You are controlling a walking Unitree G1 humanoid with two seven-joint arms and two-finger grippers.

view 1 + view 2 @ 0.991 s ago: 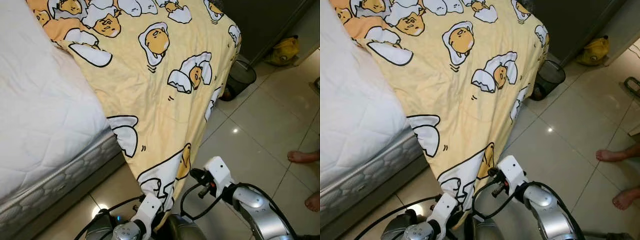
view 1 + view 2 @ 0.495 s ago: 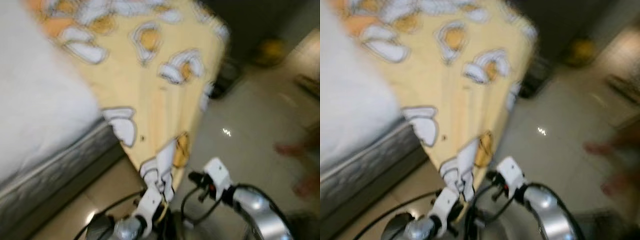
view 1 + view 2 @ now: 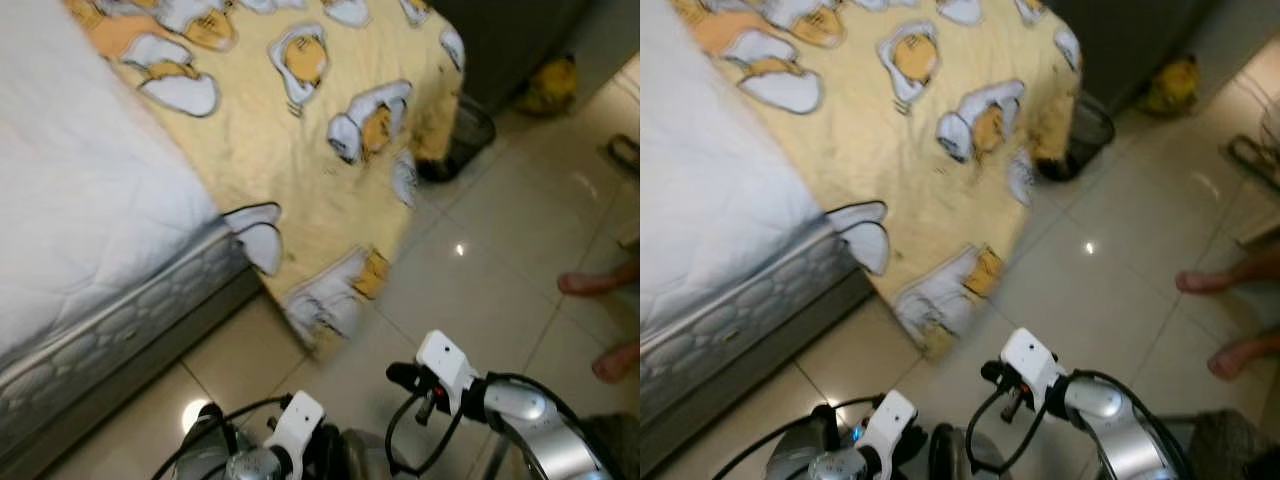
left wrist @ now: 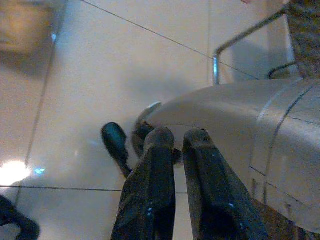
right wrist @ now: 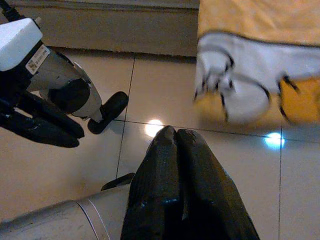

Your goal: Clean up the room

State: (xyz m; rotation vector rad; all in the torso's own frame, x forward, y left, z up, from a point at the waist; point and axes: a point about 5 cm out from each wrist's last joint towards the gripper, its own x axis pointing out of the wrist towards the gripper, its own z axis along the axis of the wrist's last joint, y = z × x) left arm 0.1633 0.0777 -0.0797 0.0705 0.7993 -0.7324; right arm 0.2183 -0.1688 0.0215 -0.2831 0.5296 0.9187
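A yellow blanket [image 3: 330, 150] printed with egg cartoons lies over the corner of the bed's white mattress [image 3: 80, 230]. Its lower corner [image 3: 325, 310] hangs down to the tiled floor, and the right wrist view has that corner [image 5: 250, 85] just ahead. Both silver arms are low in front of me, the left arm [image 3: 290, 435] at the bottom edge and the right arm [image 3: 450, 370] a little right of it. My left gripper [image 4: 179, 142] points at bare floor, shut and empty. My right gripper [image 5: 175, 135] is shut too, holding nothing, a short way from the blanket.
A black mesh wastebasket [image 3: 465, 135] stands by the bed's far corner, with a yellow object [image 3: 548, 85] beyond it against a dark cabinet. A person's bare feet [image 3: 595, 283] are on the tiles at the right. Open glossy tile floor [image 3: 480, 250] lies between.
The blanket corner that was stretched to my left gripper has been let go and hangs slack from the bed. The camera has shifted, and the arms have moved away from the blanket.
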